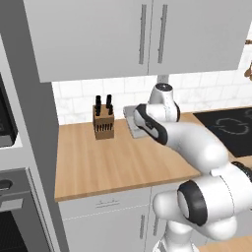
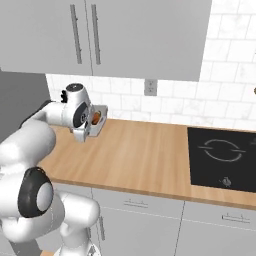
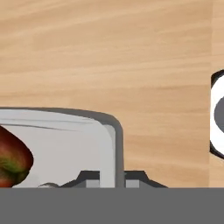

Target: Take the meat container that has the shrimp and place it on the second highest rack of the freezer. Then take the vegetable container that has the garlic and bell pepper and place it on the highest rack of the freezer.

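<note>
My gripper (image 3: 111, 179) is shut on the rim of the grey vegetable container (image 3: 65, 144), one dark fingertip on each side of its wall. The container hangs a little above the wooden counter (image 3: 131, 65). A glossy red bell pepper (image 3: 13, 159) with a green patch lies inside it at the left edge. In the right base view the container (image 2: 98, 120) is tilted in front of the white hand, a red-orange piece showing inside. From the left base it shows as a grey tray (image 1: 132, 120) behind the forearm. The garlic, the meat container, the shrimp and the freezer are out of view.
A wooden knife block (image 1: 103, 123) stands at the back of the counter (image 1: 108, 162), left of the tray. A black cooktop (image 2: 222, 155) lies to the right. Grey wall cabinets (image 1: 142, 34) hang overhead. An oven front (image 1: 10, 216) is at the lower left.
</note>
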{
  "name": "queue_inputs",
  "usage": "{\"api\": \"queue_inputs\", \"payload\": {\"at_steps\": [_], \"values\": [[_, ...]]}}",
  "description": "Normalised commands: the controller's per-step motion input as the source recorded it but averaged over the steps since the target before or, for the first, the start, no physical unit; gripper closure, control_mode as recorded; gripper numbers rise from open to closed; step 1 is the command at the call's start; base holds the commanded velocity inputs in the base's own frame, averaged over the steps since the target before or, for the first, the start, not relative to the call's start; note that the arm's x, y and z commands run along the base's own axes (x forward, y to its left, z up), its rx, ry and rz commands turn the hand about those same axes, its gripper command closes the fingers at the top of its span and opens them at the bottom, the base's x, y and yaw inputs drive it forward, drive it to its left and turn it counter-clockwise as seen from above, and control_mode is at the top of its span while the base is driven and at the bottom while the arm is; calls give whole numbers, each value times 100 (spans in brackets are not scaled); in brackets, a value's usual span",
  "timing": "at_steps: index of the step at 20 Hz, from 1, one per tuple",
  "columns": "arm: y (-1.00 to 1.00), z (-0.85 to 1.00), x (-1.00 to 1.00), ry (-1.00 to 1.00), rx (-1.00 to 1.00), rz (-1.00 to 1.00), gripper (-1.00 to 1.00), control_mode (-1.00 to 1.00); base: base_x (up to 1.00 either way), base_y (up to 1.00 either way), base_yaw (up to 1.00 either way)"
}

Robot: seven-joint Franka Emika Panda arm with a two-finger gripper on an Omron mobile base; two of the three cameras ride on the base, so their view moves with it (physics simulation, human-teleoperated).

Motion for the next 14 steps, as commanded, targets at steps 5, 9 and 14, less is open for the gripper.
{"api": "queue_inputs", "payload": {"at_steps": [5,9,14], "values": [[-68,38,-43,0,0,-1,100,-100,0,0,0],[-41,26,-60,0,0,-1,100,-100,0,0,0],[-2,21,-29,0,0,0,100,-100,0,0,0]]}}
